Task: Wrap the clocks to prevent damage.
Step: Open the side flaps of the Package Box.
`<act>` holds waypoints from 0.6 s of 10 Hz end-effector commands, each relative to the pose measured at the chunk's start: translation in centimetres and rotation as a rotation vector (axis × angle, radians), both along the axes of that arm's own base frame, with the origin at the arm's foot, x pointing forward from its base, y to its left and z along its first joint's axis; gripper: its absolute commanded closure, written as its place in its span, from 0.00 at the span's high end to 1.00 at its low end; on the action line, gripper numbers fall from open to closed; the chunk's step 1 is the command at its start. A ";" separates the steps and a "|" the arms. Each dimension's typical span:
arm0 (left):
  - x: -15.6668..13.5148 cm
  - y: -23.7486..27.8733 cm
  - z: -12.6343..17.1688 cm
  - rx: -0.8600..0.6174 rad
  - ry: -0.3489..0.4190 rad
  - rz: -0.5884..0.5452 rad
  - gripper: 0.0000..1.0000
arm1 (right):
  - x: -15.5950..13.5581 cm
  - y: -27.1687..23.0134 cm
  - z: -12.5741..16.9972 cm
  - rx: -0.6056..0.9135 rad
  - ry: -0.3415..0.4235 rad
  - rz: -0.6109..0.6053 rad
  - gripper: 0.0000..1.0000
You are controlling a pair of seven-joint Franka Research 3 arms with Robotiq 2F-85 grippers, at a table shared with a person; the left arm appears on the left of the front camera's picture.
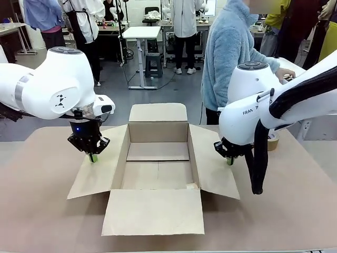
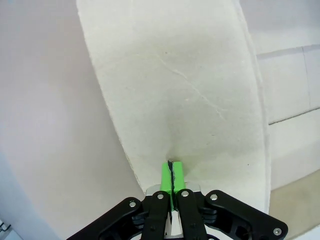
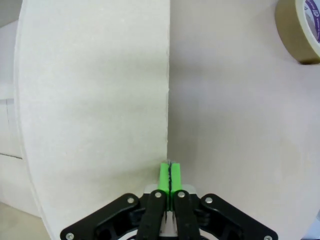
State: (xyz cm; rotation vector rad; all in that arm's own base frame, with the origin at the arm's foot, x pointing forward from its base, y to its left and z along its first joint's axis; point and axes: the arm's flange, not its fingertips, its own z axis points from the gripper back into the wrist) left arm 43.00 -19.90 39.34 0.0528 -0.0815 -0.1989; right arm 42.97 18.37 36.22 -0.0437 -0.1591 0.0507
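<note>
Two grippers are down at the sides of an open cardboard box (image 1: 158,132) that sits mid-table (image 1: 42,211) with all four flaps open. The left gripper (image 1: 93,156) stands tip-down on the left flap (image 1: 97,176). In the left wrist view its green pads (image 2: 166,177) are pressed together with nothing between them, the tip touching the pale cardboard. The right gripper (image 1: 230,159) is tip-down at the outer edge of the right flap (image 1: 216,174). In the right wrist view its pads (image 3: 164,177) are likewise pressed together, right at the line where flap meets table. Inside the box the floor is bare brown card, apart from a whitish sliver (image 1: 192,185) at the near right corner, half hidden by the front wall; too little of it shows to tell what it is. Writing: "FRAN" in grey on the right arm's casing (image 1: 250,112), the rest cut off. A roll of brown tape (image 3: 300,27) lies on the table well beyond the right flap, with purple print on its inner ring too small to read. A person in a light blue fleece (image 1: 231,52) stands at the far side.
</note>
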 end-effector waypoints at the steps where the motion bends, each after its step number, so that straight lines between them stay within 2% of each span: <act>1: 0.6 0.7 -0.2 -0.037 0.073 -0.005 0.00 | 0.7 0.2 0.5 0.036 -0.015 0.011 0.01; 3: 1.3 1.1 -1.9 -0.057 0.123 0.013 0.00 | 0.9 0.2 0.7 0.038 -0.014 0.013 0.01; 4: 1.3 1.2 -2.1 -0.082 0.124 0.017 0.00 | 0.9 0.2 0.8 0.016 -0.011 0.025 0.01; 5: 0.6 1.0 -1.7 -0.027 0.075 0.017 0.00 | 0.6 0.1 0.9 0.012 -0.017 0.001 0.01; 6: 0.6 1.0 -1.7 -0.027 0.075 0.017 0.00 | 0.6 0.1 0.9 0.012 -0.017 0.001 0.01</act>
